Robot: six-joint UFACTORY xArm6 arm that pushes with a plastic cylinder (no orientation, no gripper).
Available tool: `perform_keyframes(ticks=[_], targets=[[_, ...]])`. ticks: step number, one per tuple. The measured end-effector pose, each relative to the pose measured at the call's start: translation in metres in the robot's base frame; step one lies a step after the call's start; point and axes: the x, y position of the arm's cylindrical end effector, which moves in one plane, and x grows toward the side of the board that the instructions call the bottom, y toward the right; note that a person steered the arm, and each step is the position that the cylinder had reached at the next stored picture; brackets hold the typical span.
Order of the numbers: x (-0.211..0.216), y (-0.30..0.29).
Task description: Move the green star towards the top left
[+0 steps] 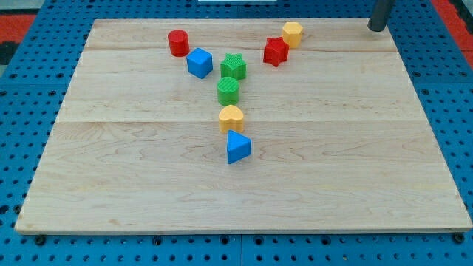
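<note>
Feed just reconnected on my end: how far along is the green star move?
Done: nothing that shows. The green star sits mid-board near the view's top, beside the blue cube, with the green cylinder just below it. In hand: my tip is at the view's top right corner, far from every block. Left: the approach and the whole push toward the top left.
</note>
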Motion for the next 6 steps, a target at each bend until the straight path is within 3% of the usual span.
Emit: perform_keyframes(ticks=[2, 3, 4, 6], targets=[[0.001, -0.002], [0.041, 0.011], [0.124, -0.014], [0.12, -0.128]])
